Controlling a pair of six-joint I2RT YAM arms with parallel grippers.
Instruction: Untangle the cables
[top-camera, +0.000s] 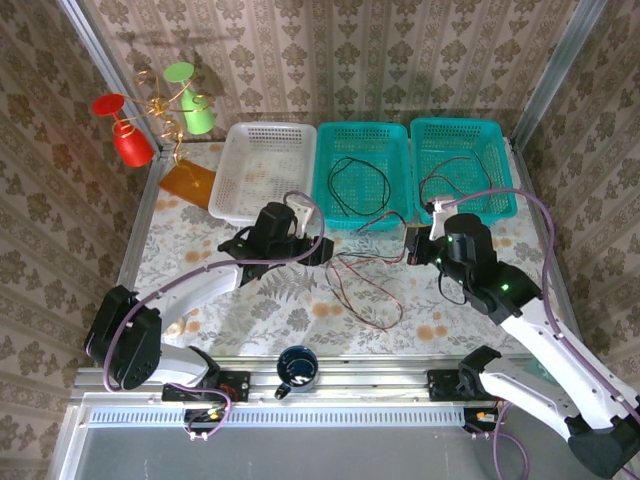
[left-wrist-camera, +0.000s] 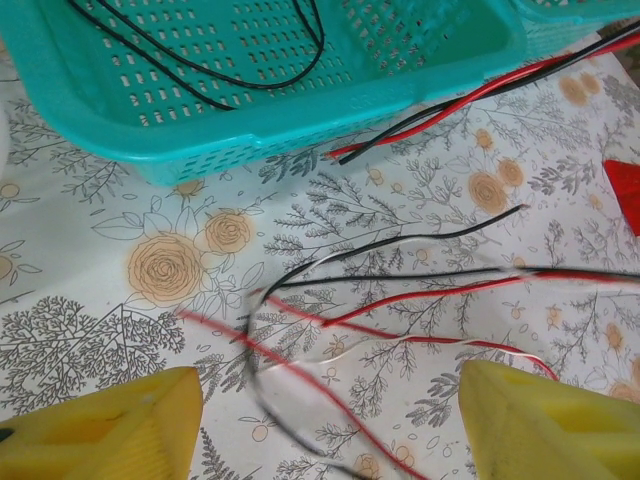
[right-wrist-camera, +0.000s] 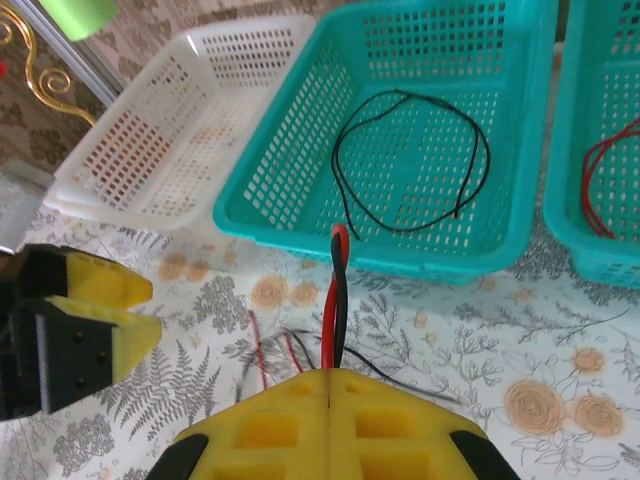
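Note:
A tangle of thin red and black cables (top-camera: 365, 285) lies on the flowered table between my two grippers. In the left wrist view the loose loops (left-wrist-camera: 400, 300) run across the cloth between my left gripper's (left-wrist-camera: 330, 440) wide-apart yellow fingers (left-wrist-camera: 100, 430), which are open and clamp nothing. My right gripper (right-wrist-camera: 335, 375) is shut on a red and black pair of cables (right-wrist-camera: 338, 290), whose ends stick up past the fingertips. From above, the left gripper (top-camera: 322, 250) and right gripper (top-camera: 412, 247) face each other across the tangle.
A white basket (top-camera: 232, 190), a middle teal basket (top-camera: 325, 190) holding a black cable (top-camera: 360, 185) and a right teal basket (top-camera: 505, 200) holding a dark red cable (top-camera: 455, 175) line the back. A gold wire stand (top-camera: 160, 110) stands far left, a dark mug (top-camera: 297, 368) near the front.

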